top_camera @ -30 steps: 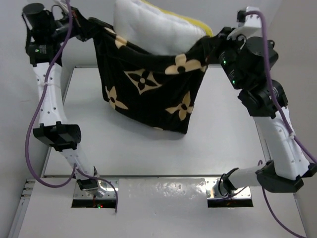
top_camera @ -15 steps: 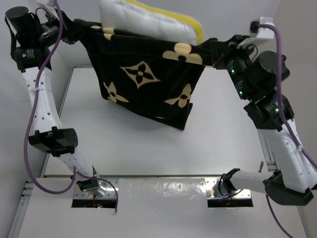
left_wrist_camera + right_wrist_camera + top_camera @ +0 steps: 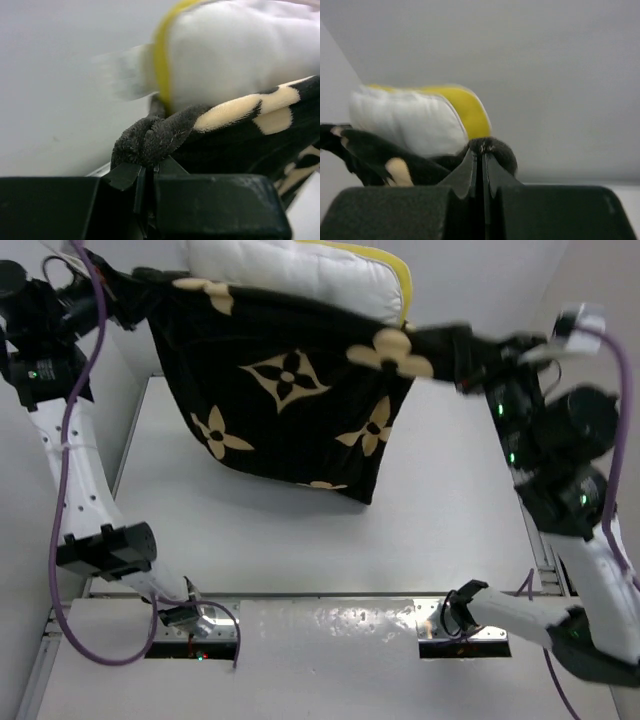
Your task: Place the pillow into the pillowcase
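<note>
The black pillowcase with tan flower motifs hangs in the air between both arms, open end up. The cream-white pillow with its yellow-green band sits inside it, its top sticking out above the rim. My left gripper is shut on the case's left rim corner; the bunched black plush shows pinched at my left gripper. My right gripper is shut on the right rim corner, seen as a black tuft at my right gripper. The pillow shows behind in both wrist views.
The white table lies below the hanging case. Grey walls stand at the left and back. The arm bases and cables sit at the near edge.
Both arms have lifted and spread, left arm further left, right arm further right and up. The case is pulled wider and higher, and the pillow sits deeper in it.
</note>
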Motion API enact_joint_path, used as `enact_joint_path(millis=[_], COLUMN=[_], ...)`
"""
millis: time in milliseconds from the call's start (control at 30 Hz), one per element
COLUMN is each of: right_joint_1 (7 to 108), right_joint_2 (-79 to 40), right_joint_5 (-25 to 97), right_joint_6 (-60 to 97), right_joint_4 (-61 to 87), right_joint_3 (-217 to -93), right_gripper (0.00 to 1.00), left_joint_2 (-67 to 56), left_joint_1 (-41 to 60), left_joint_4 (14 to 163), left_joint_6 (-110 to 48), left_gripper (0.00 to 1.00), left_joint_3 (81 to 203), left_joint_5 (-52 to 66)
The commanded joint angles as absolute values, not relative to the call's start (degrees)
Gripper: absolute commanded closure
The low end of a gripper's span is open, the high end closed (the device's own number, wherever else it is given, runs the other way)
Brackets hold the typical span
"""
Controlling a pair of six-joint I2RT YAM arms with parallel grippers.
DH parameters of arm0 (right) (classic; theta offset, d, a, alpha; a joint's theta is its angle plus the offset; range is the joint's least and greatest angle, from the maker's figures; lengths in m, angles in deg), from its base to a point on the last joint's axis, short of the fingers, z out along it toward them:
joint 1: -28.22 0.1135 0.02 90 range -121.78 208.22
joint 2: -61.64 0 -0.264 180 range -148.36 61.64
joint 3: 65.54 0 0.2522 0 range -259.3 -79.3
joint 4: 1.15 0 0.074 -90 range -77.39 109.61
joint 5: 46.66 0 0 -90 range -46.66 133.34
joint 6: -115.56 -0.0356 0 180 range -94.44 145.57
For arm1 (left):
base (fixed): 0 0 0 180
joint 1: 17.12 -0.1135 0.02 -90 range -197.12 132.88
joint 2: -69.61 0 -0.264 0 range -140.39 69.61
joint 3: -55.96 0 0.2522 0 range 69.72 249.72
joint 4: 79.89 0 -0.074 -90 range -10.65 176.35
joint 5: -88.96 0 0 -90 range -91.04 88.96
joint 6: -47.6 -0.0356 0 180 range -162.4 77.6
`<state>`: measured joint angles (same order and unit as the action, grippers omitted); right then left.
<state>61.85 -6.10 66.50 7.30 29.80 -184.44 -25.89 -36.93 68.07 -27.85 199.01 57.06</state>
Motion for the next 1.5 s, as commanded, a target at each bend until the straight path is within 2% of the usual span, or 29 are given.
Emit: enact_joint_path(millis=[0,67,100,167,200,233,267,300,333,400,433,533,600,700,733,767,833,867,967,1000,1033,1100,1200,1233,1267,1333,1367,1400,1467], right_joint_1=[61.44,61.36,61.18,61.18,61.27,61.27,61.27,61.44,61.53,62.23,62.23,62.23,62.23,62.15,62.15,62.32,62.50,62.58,62.59,62.59,62.67,62.59,62.59,62.59,62.59,62.32,62.41,62.41,62.41], right_joint_2=[10.34,11.46,7.46,0.94,-6.22,-9.78,-13.29,-16.29,-18.58,-14.50,-4.81,7.12,6.81,-3.81,-6.79,-11.87,-14.64,-12.91,-2.47,5.49,8.27,11.71,8.93,3.69,0.24,-11.66,-15.49,-19.09,-24.05], right_joint_5=[74.78,78.32,78.15,74.47,72.63,70.95,68.07,66.82,66.20,66.27,66.97,74.25,77.25,71.66,67.81,66.73,64.79,64.70,65.75,66.53,67.76,72.85,72.53,70.69,67.28,64.45,60.95,59.53,58.11], right_joint_6=[4.40,2.63,3.50,7.52,8.94,10.08,10.88,10.89,11.06,10.19,8.97,6.59,7.28,11.23,12.37,12.82,13.17,13.09,10.72,9.93,8.27,4.50,1.92,3.05,4.02,7.45,8.33,9.38,9.13], right_joint_4=[18.79,17.44,18.92,25.68,27.71,31.64,33.25,34.48,35.02,33.54,26.48,13.87,15.58,22.61,25.85,27.19,28.69,28.26,18.53,13.19,10.44,11.89,15.59,19.51,22.60,32.88,37.70,39.31,40.56], right_joint_3=[-159.18,-149.57,-151.35,-168.61,-177.21,-195.22,-203.84,-211.84,-218.80,-212.33,-193.48,-162.20,-161.12,-177.94,-191.05,-197.27,-210.62,-210.96,-189.59,-174.46,-168.31,-157.06,-154.26,-157.40,-162.22,-184.94,-201.74,-209.13,-218.05], right_gripper=[1.00,1.00,1.00,1.00,1.00,1.00,1.00,1.00,1.00,1.00,1.00,1.00,1.00,1.00,1.00,1.00,1.00,1.00,1.00,1.00,1.00,1.00,1.00,1.00,1.00,1.00,1.00,1.00,1.00], left_joint_2=[-19.34,-19.86,-22.21,-26.52,-31.85,-33.73,-34.18,-30.88,-27.28,-18.51,-16.71,-17.30,-20.99,-29.42,-30.74,-30.76,-25.79,-23.14,-15.66,-15.90,-16.34,-17.40,-19.32,-20.72,-24.92,-32.03,-32.95,-32.43,-23.07], left_joint_1=[-32.34,-31.79,-32.14,-34.24,-35.47,-36.96,-40.63,-42.41,-43.73,-43.93,-42.44,-39.62,-39.35,-41.01,-42.85,-44.09,-46.37,-46.12,-42.70,-41.65,-39.98,-38.92,-37.68,-37.77,-37.86,-39.61,-40.92,-43.63,-46.37], left_joint_4=[61.86,58.41,58.05,56.56,57.60,64.92,71.52,78.28,91.23,92.78,86.50,73.74,70.72,70.96,80.19,88.73,98.17,97.61,90.33,80.30,75.50,64.18,59.91,58.50,54.49,52.52,56.78,61.08,71.09], left_joint_6=[-41.14,-43.79,-43.89,-40.06,-37.15,-33.56,-24.73,-20.38,-17.38,-20.48,-28.00,-32.36,-32.73,-26.00,-17.61,-13.26,-10.93,-13.72,-24.28,-26.29,-31.10,-36.22,-39.50,-38.89,-38.80,-36.52,-34.68,-30.66,-28.00], left_gripper=[1.00,1.00,1.00,1.00,1.00,1.00,1.00,1.00,1.00,1.00,1.00,1.00,1.00,1.00,1.00,1.00,1.00,1.00,1.00,1.00,1.00,1.00,1.00,1.00,1.00,1.00,1.00,1.00,1.00], left_joint_3=[189.02,182.43,183.79,200.86,209.29,216.34,222.06,219.77,209.13,199.75,194.84,188.93,189.50,206.59,213.87,215.08,212.56,210.54,196.04,192.88,190.76,182.89,180.45,184.20,196.68,212.55,221.59,221.16,211.63], left_joint_5=[53.73,51.53,51.17,50.12,50.02,50.28,50.55,50.64,50.72,49.67,50.63,53.36,52.49,52.39,53.35,53.36,50.83,50.55,54.31,55.90,56.87,54.08,46.78,45.55,45.37,44.41,43.70,42.30,41.15])
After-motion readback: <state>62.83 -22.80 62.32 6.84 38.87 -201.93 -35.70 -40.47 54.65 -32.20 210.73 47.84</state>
